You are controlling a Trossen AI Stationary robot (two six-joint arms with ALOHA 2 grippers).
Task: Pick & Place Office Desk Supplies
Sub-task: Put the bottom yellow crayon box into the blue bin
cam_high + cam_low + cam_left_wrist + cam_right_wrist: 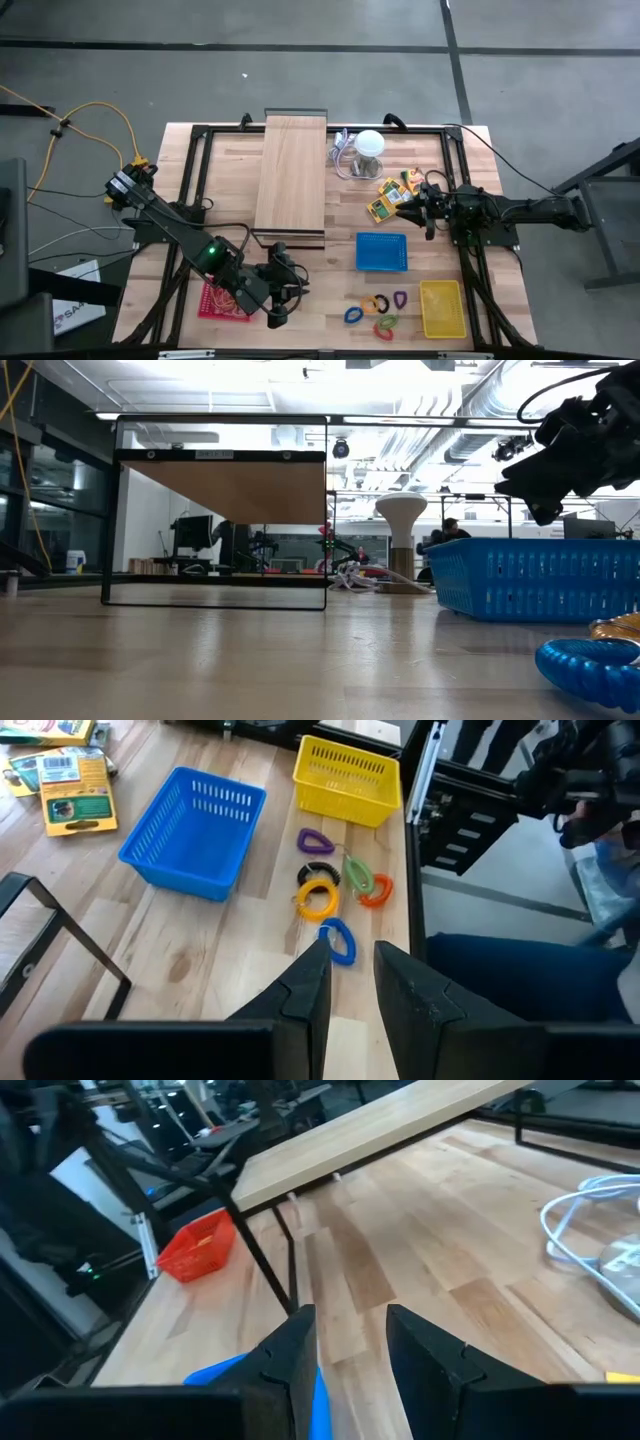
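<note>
At the front of the table, the left gripper [283, 300] hangs with its jaws parted and nothing between them; in the left wrist view its two dark fingers [305, 995] stand apart over bare wood, aimed toward the blue clip [338, 941], which lies just beyond the fingertips without touching them. Past the blue clip lie the other loop-shaped clips in a loose cluster: a yellow clip [318, 900] with a black band [318, 873] against it, a green clip [357, 874], an orange clip [376, 890] and a purple clip [315, 842]. In the high view this cluster [376, 310] sits near the front edge, between the left gripper and the yellow basket [442, 308]. The blue basket [382, 252] stands behind the cluster. A red basket [222, 300] lies under the left arm.

On the right side of the table, the right gripper [425, 212] also hangs with its jaws released and empty; its fingers [296, 1350] stand apart above the wood, with the blue basket's rim partly visible below them. Just beside this gripper lie the yellow-orange printed packs [390, 196]. Behind the packs rests a white round object [370, 144] with a grey cable [343, 160]. A long pale wooden board [292, 180] on a black frame occupies the table's middle.
</note>
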